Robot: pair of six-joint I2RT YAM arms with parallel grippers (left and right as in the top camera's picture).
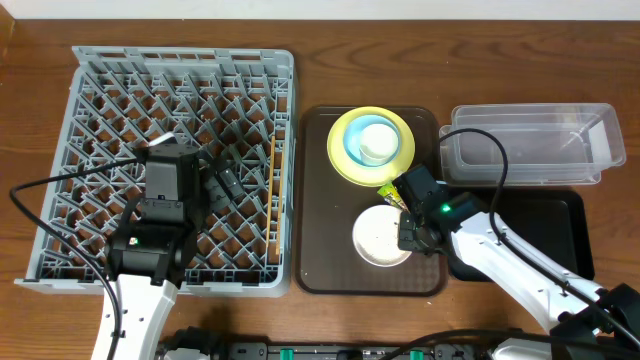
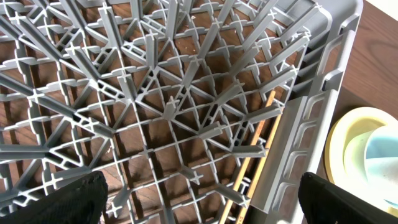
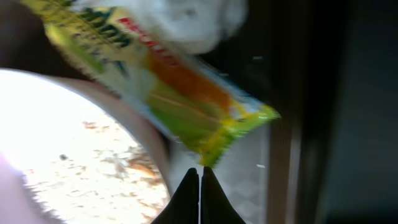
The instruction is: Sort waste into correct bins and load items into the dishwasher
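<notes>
The snack wrapper [image 1: 388, 193] [image 3: 186, 93] lies slanted on the brown tray between the yellow plate [image 1: 345, 160] and the white bowl [image 1: 380, 237] [image 3: 62, 143]. My right gripper [image 1: 402, 203] [image 3: 200, 169] is shut just short of its near corner. A crumpled white paper scrap [image 3: 193, 18] lies past the wrapper. Crumb-like bits [image 3: 118, 165] speckle the white bowl. The plate carries a light blue bowl [image 1: 357, 140] with a white cup [image 1: 380, 145] inside. My left gripper [image 1: 225, 180] [image 2: 205, 202] hangs open over the grey dish rack [image 1: 85, 150] [image 2: 311, 130]. Chopsticks [image 1: 272, 190] [image 2: 252, 155] lie along its right wall.
The brown tray [image 1: 320, 250] sits between the rack and the bins. A clear tub [image 1: 530, 145] stands at the back right, and the black tray [image 1: 565, 225] lies in front of it, partly under my right arm. Cables run from both arms.
</notes>
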